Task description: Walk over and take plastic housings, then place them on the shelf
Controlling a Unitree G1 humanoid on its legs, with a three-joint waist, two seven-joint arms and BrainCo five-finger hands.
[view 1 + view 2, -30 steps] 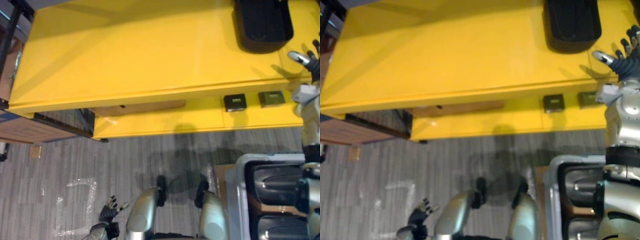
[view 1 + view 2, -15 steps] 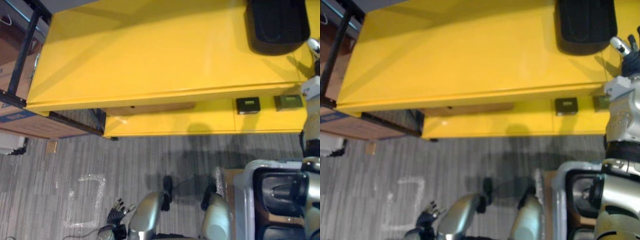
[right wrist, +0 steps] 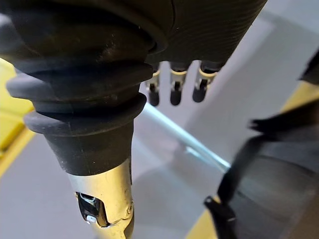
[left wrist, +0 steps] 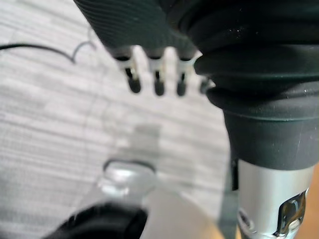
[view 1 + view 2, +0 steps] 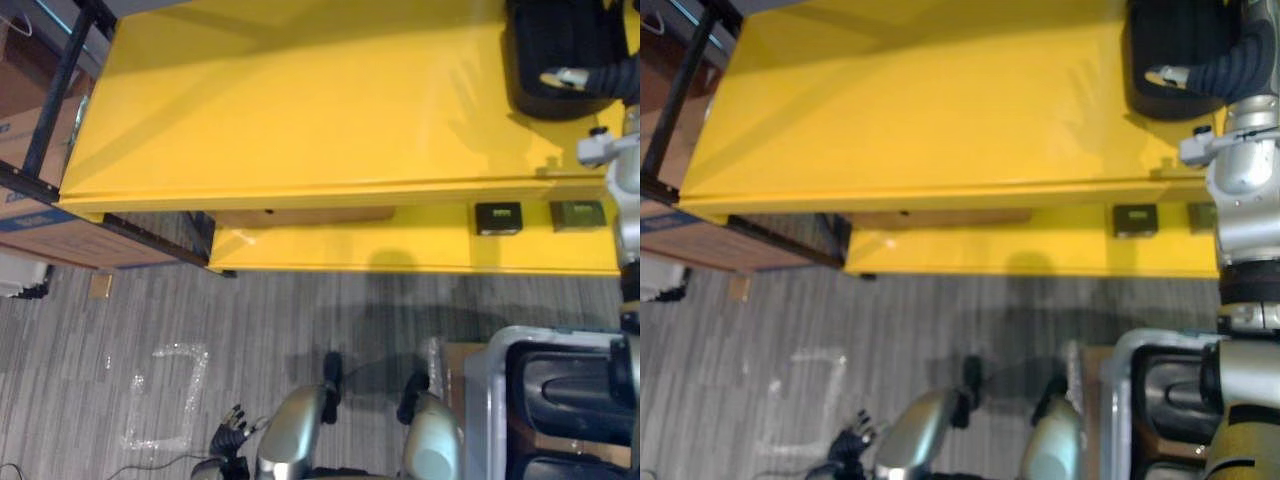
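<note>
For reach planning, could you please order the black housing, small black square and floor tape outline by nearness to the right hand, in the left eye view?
1. Black housing, on the shelf, at the right hand.
2. Small black square, shelf front.
3. Tape outline, floor, far left.

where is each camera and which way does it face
Left eye view: on the head, looking down on the yellow shelf; left hand low, right hand by the black housing.
Right eye view: beside it, same scene.
Left wrist view: along the open left hand, at floor.
Right wrist view: along the open right hand; shares the housing.
</note>
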